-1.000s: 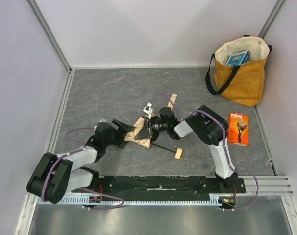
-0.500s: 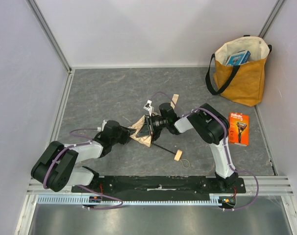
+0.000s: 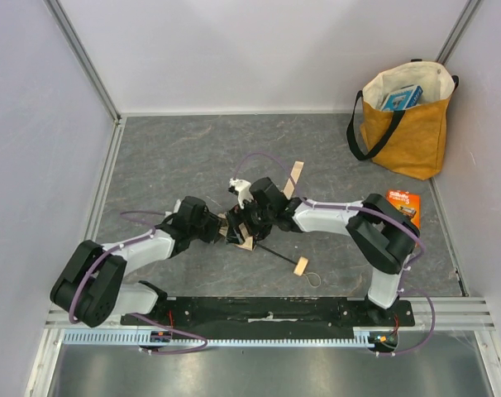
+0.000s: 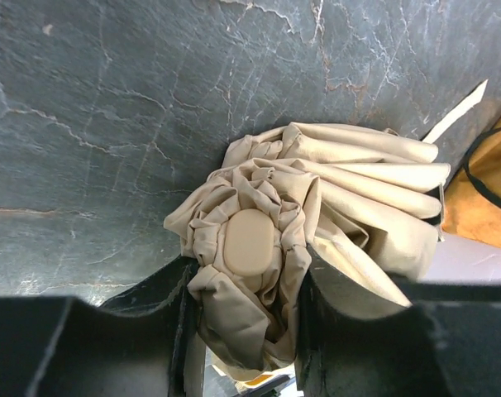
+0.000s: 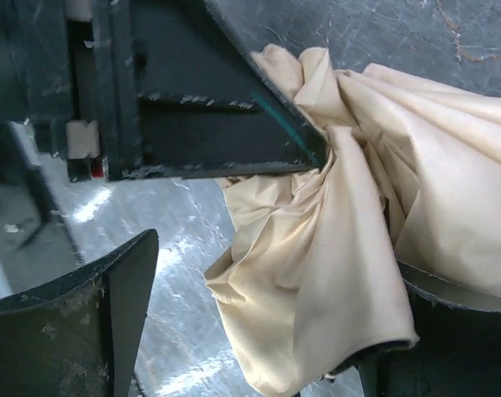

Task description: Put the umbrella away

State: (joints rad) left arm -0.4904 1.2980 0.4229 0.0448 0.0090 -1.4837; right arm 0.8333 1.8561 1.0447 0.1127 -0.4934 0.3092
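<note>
The umbrella (image 3: 245, 241) lies mid-table as a crumpled beige bundle, its thin black shaft running right to the wooden knob handle (image 3: 301, 265). My left gripper (image 3: 224, 228) comes in from the left, shut on the bunched fabric. In the left wrist view the umbrella (image 4: 333, 190) fans away from the left gripper (image 4: 242, 331), its beige end cap (image 4: 249, 241) just ahead of the jaws. My right gripper (image 3: 245, 220) meets the bundle from the right. In the right wrist view the right gripper (image 5: 259, 331) is open, with the umbrella (image 5: 317, 273) fabric draped over one finger (image 5: 449, 331).
A mustard tote bag (image 3: 407, 124) with black straps stands at the back right, a blue box inside it. An orange razor pack (image 3: 403, 217) lies flat in front of the bag. White walls enclose the table on three sides. The arm bases sit at the near edge.
My left gripper has closed on the umbrella fabric. My right gripper has let go and opened, its arm stretched further left over the bundle.
</note>
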